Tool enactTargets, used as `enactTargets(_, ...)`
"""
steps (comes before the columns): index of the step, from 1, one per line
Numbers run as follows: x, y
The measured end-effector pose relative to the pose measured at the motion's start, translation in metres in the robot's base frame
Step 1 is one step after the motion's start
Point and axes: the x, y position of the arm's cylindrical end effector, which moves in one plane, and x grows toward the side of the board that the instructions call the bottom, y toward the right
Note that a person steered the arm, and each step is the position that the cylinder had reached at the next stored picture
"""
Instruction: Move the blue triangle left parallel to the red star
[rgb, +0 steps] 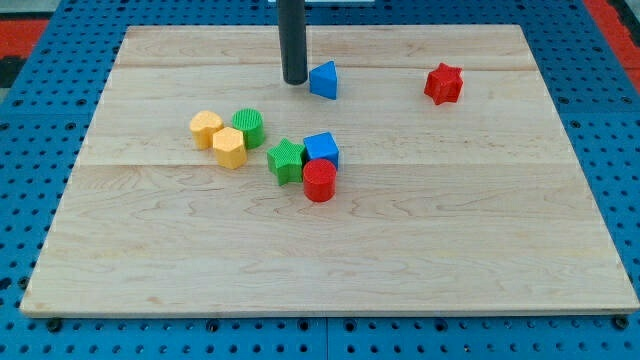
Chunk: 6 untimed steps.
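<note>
The blue triangle (324, 80) lies on the wooden board (480, 230) near the view's top, a little right of centre-left. The red star (443, 83) lies to its right at about the same height in the view. My tip (294, 80) rests on the board just left of the blue triangle, close to it or touching its left side; I cannot tell which.
A cluster sits mid-board: a yellow heart-like block (205, 128), a yellow hexagon (229, 148), a green cylinder (249, 128), a green star (286, 160), a blue cube (322, 150) and a red cylinder (319, 181). A blue pegboard (40, 120) surrounds the board.
</note>
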Motion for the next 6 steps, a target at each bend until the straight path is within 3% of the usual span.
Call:
enactTargets(2,0.019,0.056)
enactTargets(3,0.029,0.049)
enactTargets(4,0.081,0.013)
enactTargets(5,0.095,0.045)
enactTargets(6,0.066,0.069)
